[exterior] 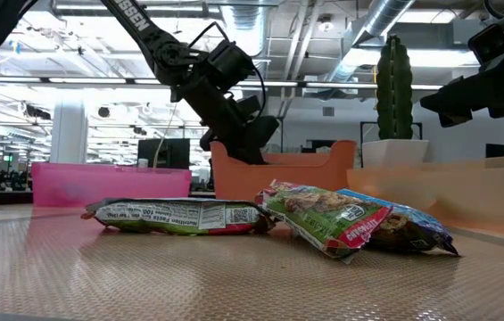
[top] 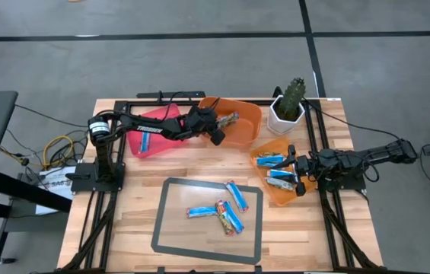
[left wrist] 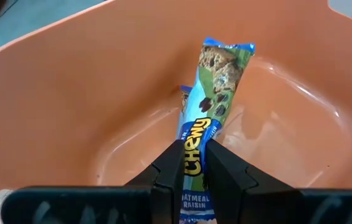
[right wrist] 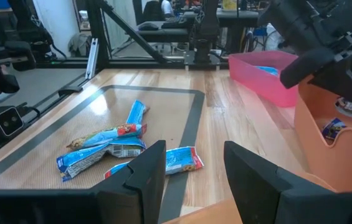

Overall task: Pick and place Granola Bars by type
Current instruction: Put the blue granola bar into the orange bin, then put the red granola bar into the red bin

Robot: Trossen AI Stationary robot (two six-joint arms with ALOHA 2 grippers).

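Note:
My left gripper (left wrist: 193,174) reaches into the orange bin (top: 246,131) at the table's far middle and is shut on a blue-and-green granola bar (left wrist: 216,81). A second bar (left wrist: 184,94) lies under it on the bin's floor. Several blue bars lie flat on the grey mat (top: 170,228) near the front, around (top: 226,209). More blue bars (top: 275,161) lie in the right orange bin (top: 283,196). My right gripper (right wrist: 194,168) stands open over that bin's right side, with nothing between its fingers. My left gripper pinches the bar between its two fingers at the printed middle (left wrist: 194,154), on its two long edges. The fingers slant down into the bin from the table's left and lie along the bar. The bar's far end (left wrist: 227,53) points mostly right, toward the bin's right wall.
A pink bin (top: 152,144) holding a blue bar stands left of the far orange bin, under my left arm. A white pot with a cactus (top: 288,106) stands at the far right. Black rails (top: 315,144) run along both sides of the table.

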